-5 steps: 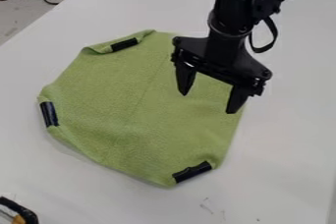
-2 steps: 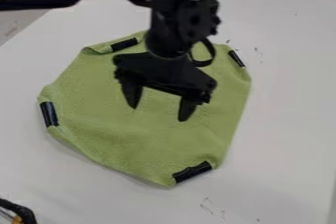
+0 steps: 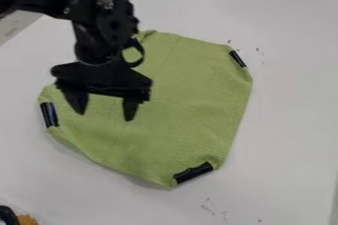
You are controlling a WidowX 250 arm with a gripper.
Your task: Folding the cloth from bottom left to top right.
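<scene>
Leftmost, low down, is a black and orange object (image 3: 25, 219), well apart from the cloth; what it is cannot be told. Next comes the left black strip (image 3: 49, 114), on the cloth corner towards the tabletop's left side. This looks like the corner to take, with its edge slightly curled, which should give the grip a start.

Just right of that strip, the gripper (image 3: 104, 114) hangs over the left part of the cloth, jaws wide apart with nothing held. The step in hand seems to be lining up over that corner: go a little further left, turn so that one finger falls on each side of the strip, then lower until the tips just meet the tabletop (image 3: 284, 100). Pressing harder would likely ruck the fabric; stopping high would pinch air. Close on strip and cloth together, as a thin bite may slip.

The green cloth (image 3: 178, 100) lies spread in the middle of the tabletop. Lift the corner only modestly and carry it diagonally across, low and slow, so the bottom strip (image 3: 193, 171) is not dragged along. The likely goal is the right strip (image 3: 238, 58), on the corner towards the tabletop's far right; lay the carried corner there before opening.
</scene>
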